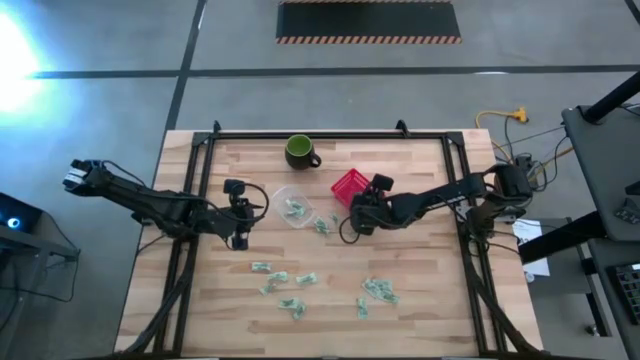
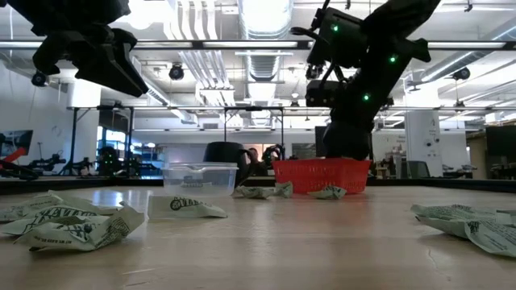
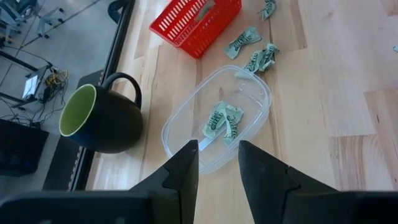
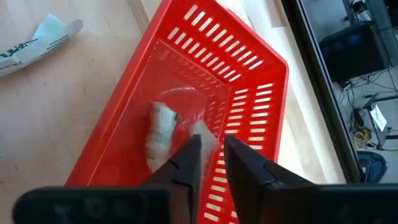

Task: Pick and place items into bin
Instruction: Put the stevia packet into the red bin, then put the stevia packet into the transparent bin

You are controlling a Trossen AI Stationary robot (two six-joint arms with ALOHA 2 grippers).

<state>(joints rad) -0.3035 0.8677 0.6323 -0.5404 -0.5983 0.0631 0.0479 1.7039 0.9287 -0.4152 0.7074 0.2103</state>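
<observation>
Several small pale green-and-white crumpled wrappers [image 1: 290,300] lie scattered on the wooden table's near half. Two more wrappers [image 3: 224,121] lie inside a clear plastic tub [image 1: 293,205], and a few [image 3: 255,53] sit between the tub and a red basket [image 1: 350,185]. One wrapper [image 4: 158,134] lies on the basket's floor. My right gripper [image 4: 211,146] hangs over the inside of the basket, opening after letting go of a pale piece. My left gripper [image 3: 217,162] hovers part open to the left of the tub, touching nothing. My right gripper has just let go of a small pale wrapper piece [image 4: 206,132], coming from above and pointing down into the red basket. The piece lies on the basket floor. Part of it is hidden by the fingers.
A black mug [image 1: 300,152] with a light green inside stands upright near the far edge, just beyond the tub. A black frame [image 1: 200,190] runs along the table's left, right and far sides. Bare wood lies between tub and near wrappers.
</observation>
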